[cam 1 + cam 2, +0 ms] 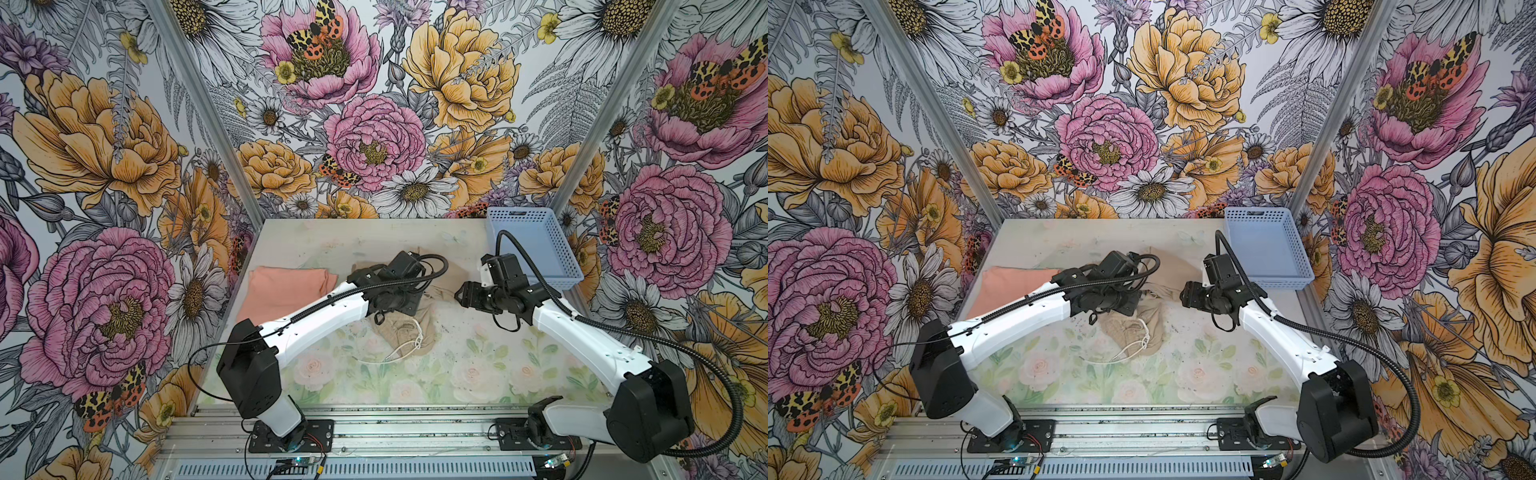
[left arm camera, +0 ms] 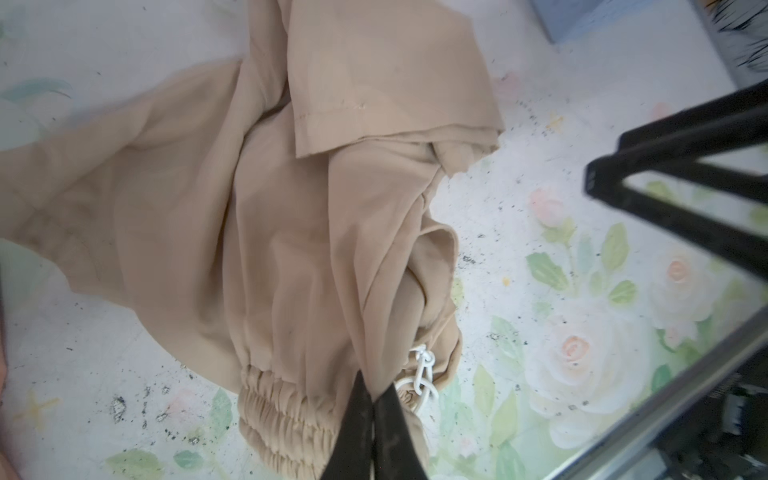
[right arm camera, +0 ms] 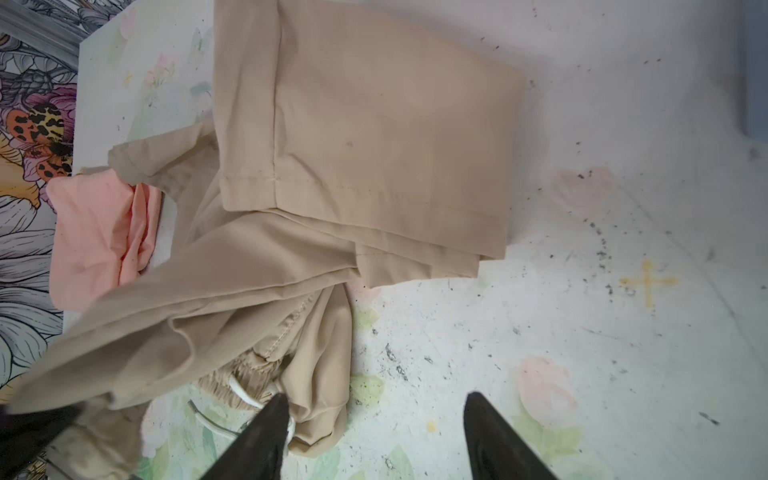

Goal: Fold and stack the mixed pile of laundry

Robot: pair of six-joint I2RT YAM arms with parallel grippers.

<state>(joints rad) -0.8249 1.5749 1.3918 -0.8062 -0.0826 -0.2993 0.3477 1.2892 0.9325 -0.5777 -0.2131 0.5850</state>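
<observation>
Both arms bent; left apparently pinches garment.

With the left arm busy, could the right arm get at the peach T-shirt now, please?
Probably not: the left arm, left pincer shut on the beige garment, lies between the open right pincer and the peach T-shirt.

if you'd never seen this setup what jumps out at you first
The loud floral wallpaper on the walls around the table grabs the eye first. Mid-table, the crumpled beige garment is pinched near its gathered waistband by the shut left gripper, while the right gripper hangs open beside it. A salmon T-shirt lies at the table's left, and a light blue basket sits in the far right corner.
</observation>
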